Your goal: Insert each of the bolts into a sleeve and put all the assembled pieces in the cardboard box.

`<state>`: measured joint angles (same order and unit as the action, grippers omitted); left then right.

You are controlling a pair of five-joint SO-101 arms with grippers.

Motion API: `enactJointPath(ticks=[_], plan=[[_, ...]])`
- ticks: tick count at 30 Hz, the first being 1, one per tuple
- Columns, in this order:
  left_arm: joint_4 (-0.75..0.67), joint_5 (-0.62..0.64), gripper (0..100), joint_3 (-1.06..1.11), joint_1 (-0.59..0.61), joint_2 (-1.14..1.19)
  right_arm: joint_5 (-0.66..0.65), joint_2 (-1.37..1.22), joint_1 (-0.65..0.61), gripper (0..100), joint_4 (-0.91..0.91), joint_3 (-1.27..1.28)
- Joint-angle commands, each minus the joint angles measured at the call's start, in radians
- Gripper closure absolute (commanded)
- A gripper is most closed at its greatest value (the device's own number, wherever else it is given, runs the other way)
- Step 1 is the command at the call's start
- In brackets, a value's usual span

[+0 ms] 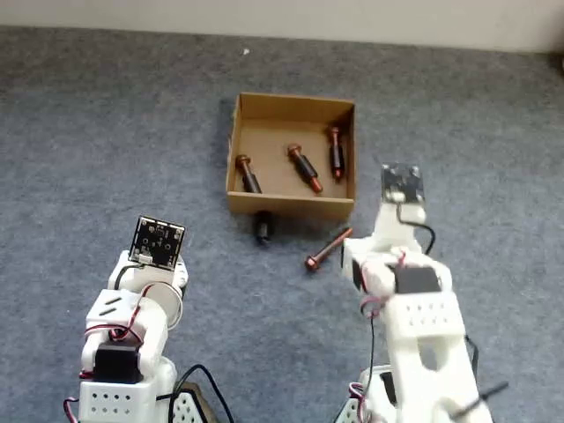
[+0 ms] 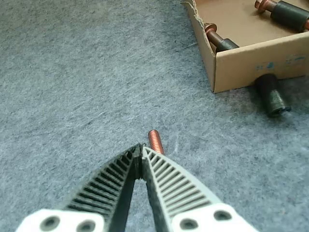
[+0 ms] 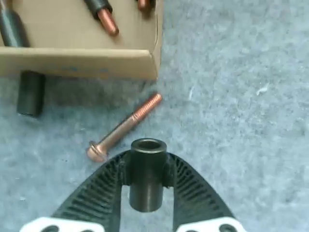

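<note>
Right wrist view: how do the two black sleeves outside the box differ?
The held black cylindrical sleeve, clamped in the right pincer, points at the copper bolt; the loose black cylindrical sleeve lies on the grey carpet, one end at the brown cardboard box. Both are empty.

blocked: loose sleeve (image 1: 263,227), loose bolt (image 1: 328,248) before box (image 1: 291,205) wall | free: carpet (image 1: 115,141) left of box
</note>
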<state>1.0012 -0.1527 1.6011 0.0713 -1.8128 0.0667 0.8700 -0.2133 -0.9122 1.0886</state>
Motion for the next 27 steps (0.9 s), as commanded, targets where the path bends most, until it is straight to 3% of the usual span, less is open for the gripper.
enactJointPath(ticks=[1,7,13,16,20,27], plan=[[-0.025,-0.012,99,-0.002,0.012,-0.007,0.089,0.248,0.016,99.5,0.091,0.127],[0.003,-0.040,99,-0.082,0.050,-0.007,0.133,0.418,0.039,99.5,0.294,0.363],[0.166,-0.152,99,-0.274,0.065,-0.005,0.138,0.483,0.101,99.5,0.352,0.440],[0.206,-0.163,92,-0.340,0.065,0.028,0.140,0.492,0.120,99.5,0.358,0.440],[0.206,-0.169,89,-0.452,0.041,0.254,0.192,0.498,0.216,99.5,0.410,0.437],[0.218,-0.276,88,-0.740,-0.248,0.854,0.203,0.498,0.317,99.5,0.456,0.438]])
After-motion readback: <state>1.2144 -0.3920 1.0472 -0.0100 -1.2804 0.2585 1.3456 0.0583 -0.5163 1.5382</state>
